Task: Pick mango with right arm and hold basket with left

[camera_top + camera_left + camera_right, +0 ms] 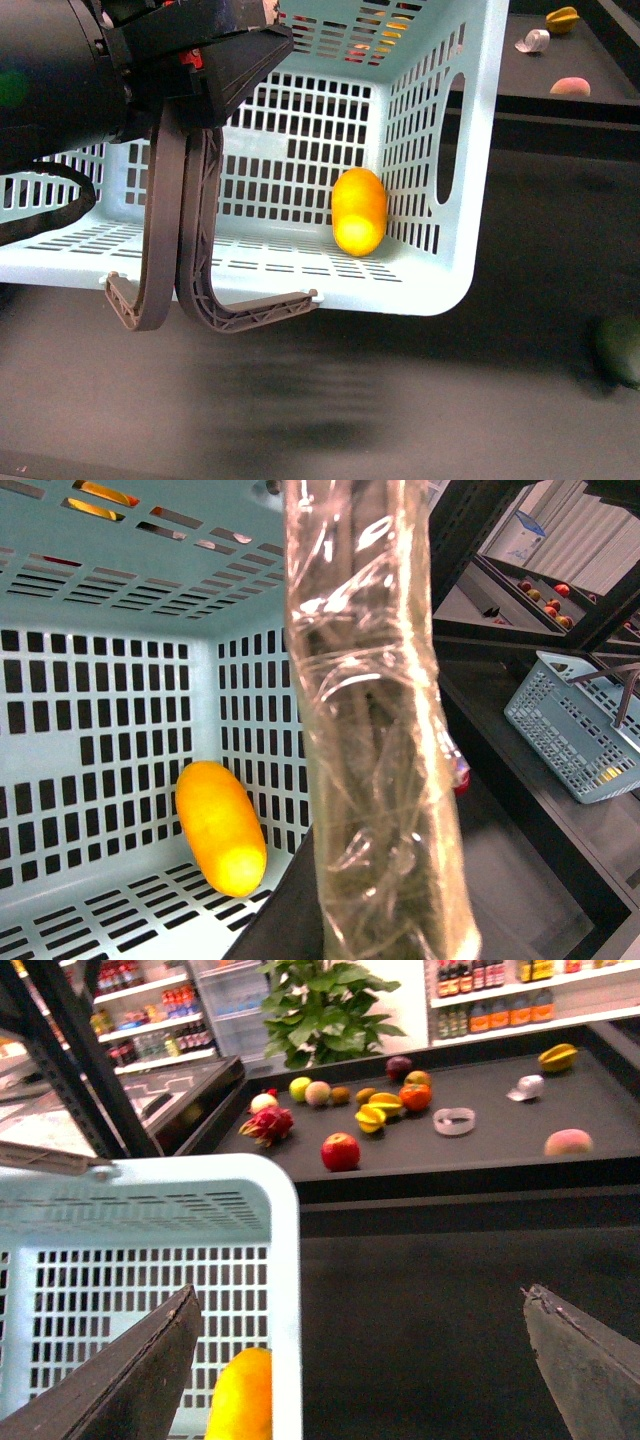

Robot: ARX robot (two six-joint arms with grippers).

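Left fingers (165, 220) hang at the rim of a pale blue slotted plastic basket (440, 290), grip unclear; right fingers (120, 1380) stand wide apart; a yellow-orange oval mango (359, 212) lies inside.

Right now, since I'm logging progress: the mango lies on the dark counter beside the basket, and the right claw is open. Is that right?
Not quite. The mango lies inside the basket, on its floor by a slotted side wall, not on the counter beside it; the front view shows this. The right claw is open, as you said.
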